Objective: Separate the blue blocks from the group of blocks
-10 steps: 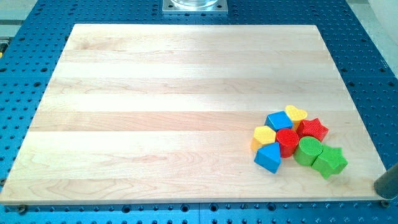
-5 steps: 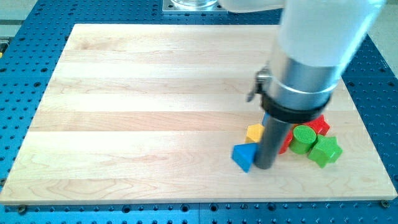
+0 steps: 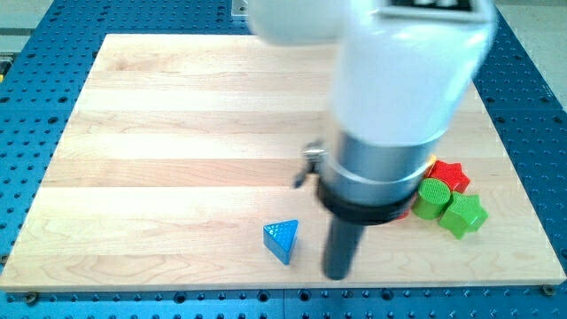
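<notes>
A blue triangular block (image 3: 282,240) stands alone on the wooden board (image 3: 177,133) near the view's bottom, left of the other blocks. My tip (image 3: 337,276) rests on the board just to its right, a small gap between them. The arm's white and grey body hides most of the group. A green cylinder (image 3: 432,197), a green star (image 3: 464,214) and a red star (image 3: 450,175) show at the view's right. The other blue block and the yellow blocks are hidden behind the arm.
The board lies on a blue perforated table (image 3: 35,71). The board's bottom edge (image 3: 266,288) runs close below my tip and the blue triangle.
The arm came in from the view's right and swept left. The blue triangular block slid left, away from the group, and my tip followed it toward the view's bottom left.
</notes>
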